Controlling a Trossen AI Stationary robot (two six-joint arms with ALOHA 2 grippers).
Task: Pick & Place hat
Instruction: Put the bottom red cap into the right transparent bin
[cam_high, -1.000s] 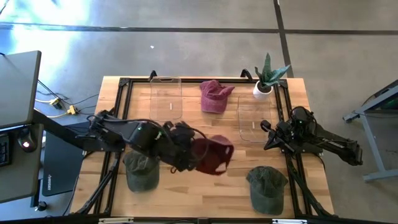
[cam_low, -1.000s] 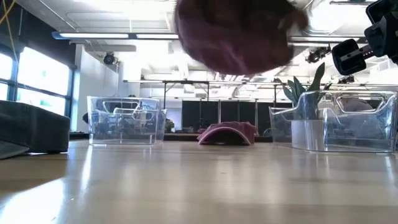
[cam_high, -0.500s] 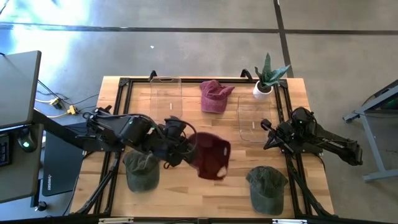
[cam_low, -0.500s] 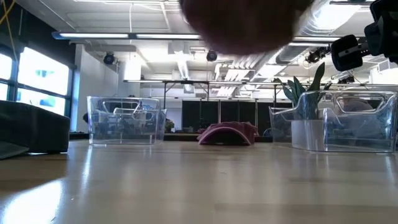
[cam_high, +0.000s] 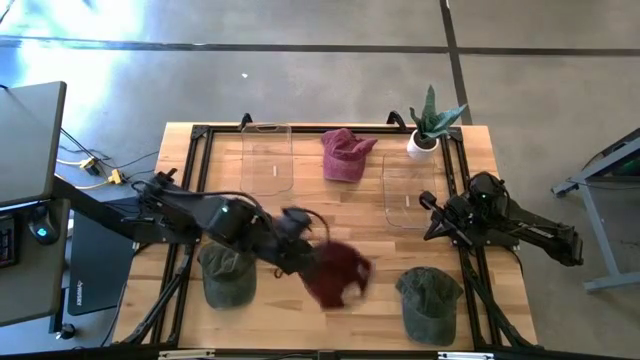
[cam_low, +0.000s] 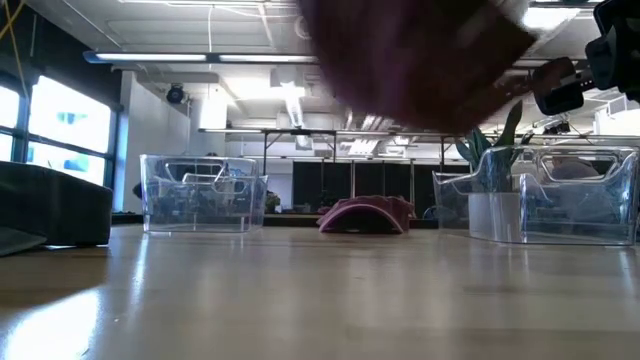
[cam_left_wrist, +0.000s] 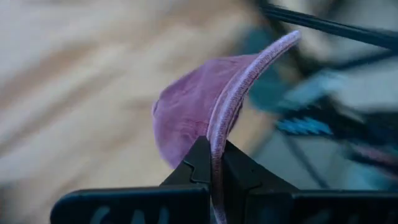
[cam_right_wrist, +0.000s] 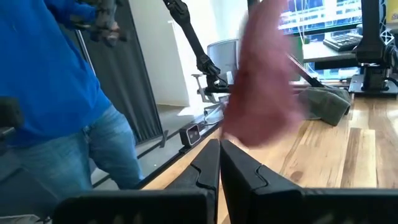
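While the dark maroon fabric cap (cam_high: 334, 272) is hanging in the air off the left gripper (cam_left_wrist: 213, 163), you are looking at a carry in progress, as I judge it. Its fingers are clamped tight on the cap's curved brim edge, so the crown is drooping beyond and below them, well above the wooden table (cam_high: 300, 310). Pinching the stiff brim is probably giving a firmer hold than soft cloth would. Just behind the gripper, an olive green cap (cam_high: 227, 276) is lying on the table; two clear plastic bins (cam_high: 267, 157) are standing farther ahead. The right gripper (cam_right_wrist: 219, 163) is waiting at the table's far side, fingers pressed together on nothing. From the low view the cap is smearing into a blur, and you are seeing only its underside.
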